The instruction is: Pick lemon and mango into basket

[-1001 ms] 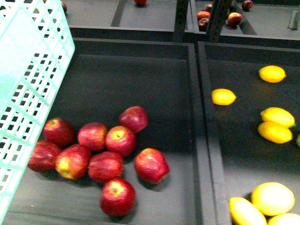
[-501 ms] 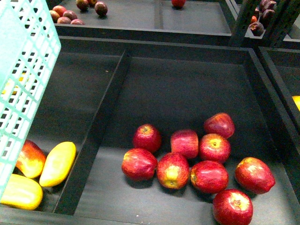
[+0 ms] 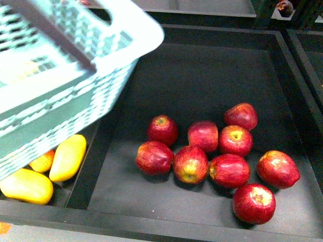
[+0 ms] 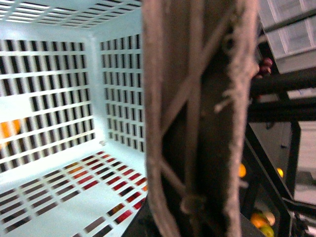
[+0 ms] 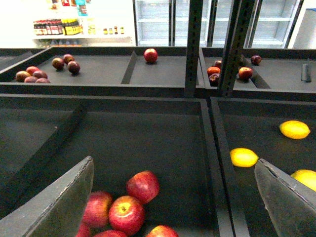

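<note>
We show the right end effector (image 5: 173, 159) held level, its two fingers (image 5: 59, 207) spread wide apart.

Right gripper (image 5: 173, 165): jaws stood wide apart.
Red apples (image 5: 143, 186): clustered in near bin (image 5: 148, 133).
Lemons (image 5: 244, 157): lay in adjoining bin (image 5: 256, 126).

place: grocery shop | cues: black produce bins (image 5: 148, 143) of apples (image 3: 203, 136), glass-door fridges (image 5: 163, 19), stocked bottle shelf (image 5: 59, 25)
</note>
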### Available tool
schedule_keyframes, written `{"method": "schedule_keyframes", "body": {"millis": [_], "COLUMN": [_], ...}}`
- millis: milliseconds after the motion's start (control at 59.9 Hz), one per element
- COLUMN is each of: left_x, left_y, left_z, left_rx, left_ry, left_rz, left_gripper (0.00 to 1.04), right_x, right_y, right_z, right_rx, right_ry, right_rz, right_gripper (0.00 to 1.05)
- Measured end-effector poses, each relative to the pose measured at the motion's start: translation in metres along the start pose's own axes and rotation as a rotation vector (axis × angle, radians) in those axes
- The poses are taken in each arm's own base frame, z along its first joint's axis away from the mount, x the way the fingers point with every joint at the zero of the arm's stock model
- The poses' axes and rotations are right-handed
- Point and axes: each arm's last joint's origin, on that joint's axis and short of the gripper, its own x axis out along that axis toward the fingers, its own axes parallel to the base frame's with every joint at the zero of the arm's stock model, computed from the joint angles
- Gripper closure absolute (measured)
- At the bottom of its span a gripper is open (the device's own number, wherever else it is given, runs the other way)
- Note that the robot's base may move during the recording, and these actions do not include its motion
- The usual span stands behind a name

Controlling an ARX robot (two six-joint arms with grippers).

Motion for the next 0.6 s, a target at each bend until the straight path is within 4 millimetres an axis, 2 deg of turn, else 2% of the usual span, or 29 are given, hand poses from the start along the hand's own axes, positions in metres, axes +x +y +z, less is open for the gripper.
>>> {"method": "schedule_keyframes", "body": {"millis": [167,317,401,467,601], "left_x": [0.039,0.062,0.066,0.061,0.055], "left_y": [-0.045,-0.069,-0.079,-0.090,-0.099], "left_z": [-0.018,-0.045,-0.057,-0.071,-0.089], "left_rx": [0.082,0.194,0.237,0.285,0.321], "left_ry": [0.133,0.254,0.304,0.374,0.452], "left_rz": [-0.078,-0.121,-0.154,-0.213,-0.258], "left_gripper": [1.00,1.00,1.00,1.00,1.00], "right_x": [0.000,0.000,0.000,0.000,0.000], "right_y": [0.000,0.000,0.000,0.000,0.000], "right_z": [0.000,0.000,0.000,0.000,0.000], "right_rx": [0.000,0.000,0.000,0.000,0.000], "right_ry": [0.000,0.000,0.000,0.000,0.000], "right_rz": [0.000,0.000,0.000,0.000,0.000], "right_gripper": [0.09,0.09,0.09,0.09,0.09]}}
